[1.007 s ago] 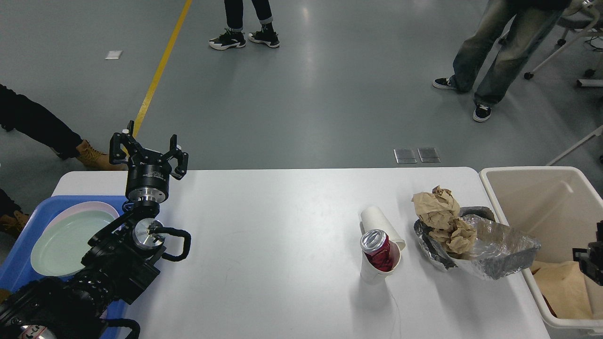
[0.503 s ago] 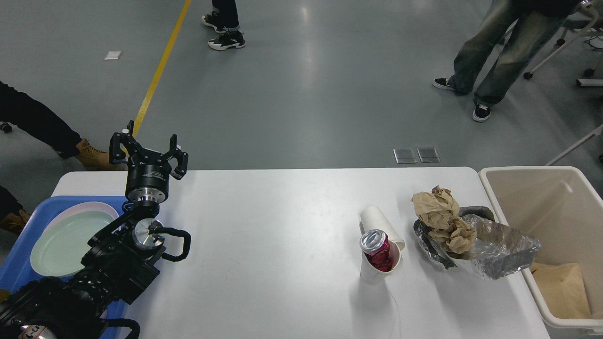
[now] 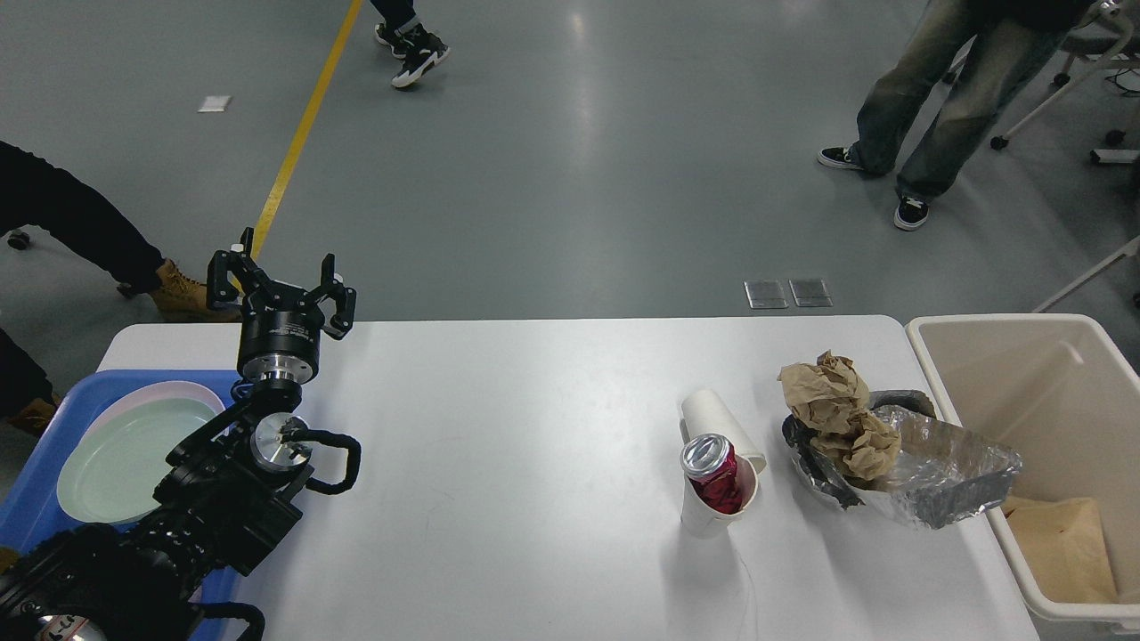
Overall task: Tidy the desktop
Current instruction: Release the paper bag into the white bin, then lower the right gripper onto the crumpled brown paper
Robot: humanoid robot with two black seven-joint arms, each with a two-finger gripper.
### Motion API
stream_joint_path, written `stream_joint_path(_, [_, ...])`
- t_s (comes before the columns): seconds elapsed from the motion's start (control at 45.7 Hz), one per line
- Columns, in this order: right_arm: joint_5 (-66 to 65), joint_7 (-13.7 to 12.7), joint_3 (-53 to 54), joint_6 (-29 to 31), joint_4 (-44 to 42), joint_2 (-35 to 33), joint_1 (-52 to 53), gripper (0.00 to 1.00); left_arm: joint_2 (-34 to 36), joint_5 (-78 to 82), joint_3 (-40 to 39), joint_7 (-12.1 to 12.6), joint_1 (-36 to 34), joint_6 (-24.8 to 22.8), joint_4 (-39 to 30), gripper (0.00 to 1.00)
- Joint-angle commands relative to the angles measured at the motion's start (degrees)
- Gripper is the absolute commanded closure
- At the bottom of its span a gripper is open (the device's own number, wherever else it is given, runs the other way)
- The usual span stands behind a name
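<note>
White counter (image 3: 534, 463) fills the lower part of the head view, w/ grey floor beyond its far edge. Left hand (image 3: 281, 283) is held up over the counter's far-left corner, fingers spread apart, nothing between them. Right hand isn't in view. Blue tray (image 3: 36, 499) sits at the counter's left edge w/ a pale green plate (image 3: 125, 454) in it, partly hidden by the arm. Right of center: an upright white paper cup (image 3: 708, 521) w/ a red can (image 3: 712, 472) stuck in it, tilted; a 2nd white cup (image 3: 717, 418) lies on its side just behind. Near it to the right, a foil container (image 3: 944, 472) holds crumpled brown paper (image 3: 833, 401). Beige bin (image 3: 997, 356) stands beside the counter's right end, brown paper inside.
</note>
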Motion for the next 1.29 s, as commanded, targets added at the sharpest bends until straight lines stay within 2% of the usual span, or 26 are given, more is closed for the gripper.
stream_joint_path(0.0, [0.1,0.0,5.2,0.6,3.9,2.5,4.1,0.0,0.0,0.0,0.0,0.0,0.0,0.0,0.0,0.04])
stream_joint_path(0.306, [0.1,0.3,17.2,0.6,5.3,3.9,4.8,0.0,0.0,0.0,0.0,0.0,0.0,-0.1,0.0,0.04])
stream_joint_path(0.569, [0.1,0.4,18.7,0.6,7.0,6.6,-7.4,0.0,0.0,0.0,0.0,0.0,0.0,0.0,0.0,0.04])
stream_joint_path(0.788, [-0.6,0.6,20.4,-18.5,17.6,7.5,-12.1,0.0,0.0,0.0,0.0,0.0,0.0,0.0,0.0,0.04])
stream_joint_path(1.094, [-2.3,0.5,27.3,-31.7,16.2,11.8,-22.7,0.0,0.0,0.0,0.0,0.0,0.0,0.0,0.0,0.04])
stream_joint_path(1.269, [-2.3,0.5,27.4,-33.5,10.4,13.9,-27.2,0.0,0.0,0.0,0.0,0.0,0.0,-0.1,0.0,0.04])
